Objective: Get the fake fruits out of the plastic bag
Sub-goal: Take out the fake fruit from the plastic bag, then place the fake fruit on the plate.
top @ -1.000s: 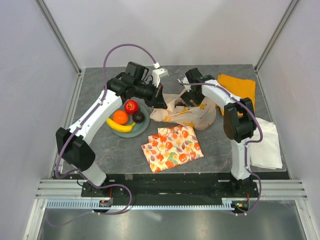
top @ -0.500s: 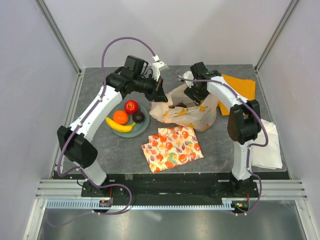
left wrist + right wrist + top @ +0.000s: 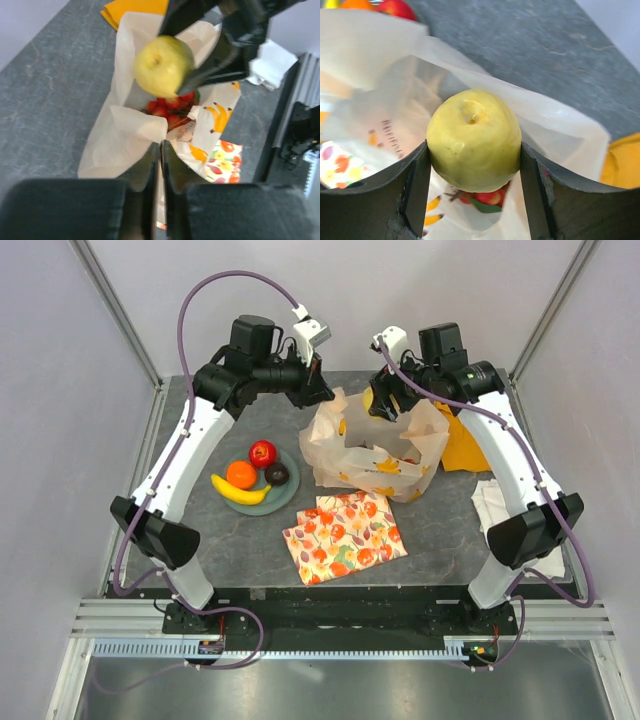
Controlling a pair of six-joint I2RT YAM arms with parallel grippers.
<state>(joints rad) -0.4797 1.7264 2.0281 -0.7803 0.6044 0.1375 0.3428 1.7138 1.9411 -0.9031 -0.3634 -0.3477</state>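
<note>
The plastic bag (image 3: 375,455) stands open at the table's middle back, cream with yellow-orange prints. My left gripper (image 3: 318,395) is shut on the bag's left rim (image 3: 135,130) and holds it up. My right gripper (image 3: 380,405) is shut on a round yellow fruit (image 3: 474,140) with a stem dimple, held just above the bag's mouth; the fruit also shows in the left wrist view (image 3: 164,65). A red grape bunch (image 3: 485,196) lies inside the bag. A banana (image 3: 243,493), an orange (image 3: 240,474), a red apple (image 3: 263,453) and a dark round fruit (image 3: 277,474) lie on a grey plate (image 3: 285,498).
A flat fruit-patterned cloth (image 3: 345,535) lies in front of the bag. An orange cloth (image 3: 465,440) lies right of the bag. A folded white cloth (image 3: 495,505) is at the right, partly behind my right arm.
Both arms have risen. My right gripper has lifted the yellow fruit up out of the bag. My left gripper has pulled the bag's rim higher, so the bag stands taller.
</note>
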